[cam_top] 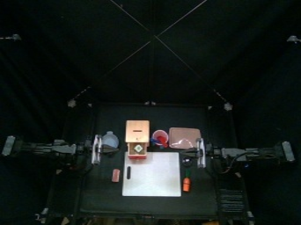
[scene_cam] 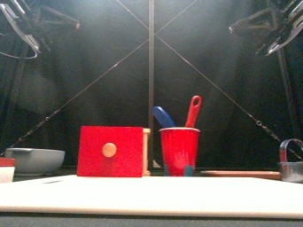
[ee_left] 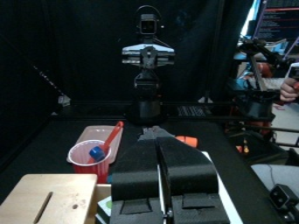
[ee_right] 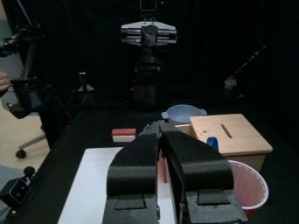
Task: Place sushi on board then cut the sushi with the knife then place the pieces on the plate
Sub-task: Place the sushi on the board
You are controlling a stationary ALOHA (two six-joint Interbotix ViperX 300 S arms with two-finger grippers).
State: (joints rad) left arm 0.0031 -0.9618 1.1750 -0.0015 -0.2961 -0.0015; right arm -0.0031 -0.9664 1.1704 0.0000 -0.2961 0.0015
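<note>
Arms out wide, one on each side of the table, both grippers hanging high above it and well apart from everything. Left gripper (ee_left: 156, 133): jaws pressed together, gripping nothing. Right gripper (ee_right: 159, 128): same story, jaws closed to a sliver, nothing held. Down the middle, front and centre, lies the white cutting board (cam_top: 153, 176), flat on the table. A small orange toy (cam_top: 186, 185) sits at the board's right edge, and a small red-and-white toy (cam_top: 115, 175) rests on the table just off its left edge. Now the sushi roll (cam_top: 137, 152): from above it is a small dark green shape with a pale middle, right at the board's back-left corner, inside the open drawer of the wooden box (cam_top: 141, 132). From the front, only the box's red drawer front (scene_cam: 110, 151) shows in that spot, so the sushi lies in the drawer, not on the board. Just right of the box stands the red cup (scene_cam: 179, 151), upright, with the blue knife (scene_cam: 162, 117) and the red knife (scene_cam: 193, 110) both poking out of it and leaning apart. Right of the cup, toward the back right, the pink plate (cam_top: 186, 137) lies flat. Over on the other side, left of the box, sits the blue-grey bowl (cam_top: 109, 140).
</note>
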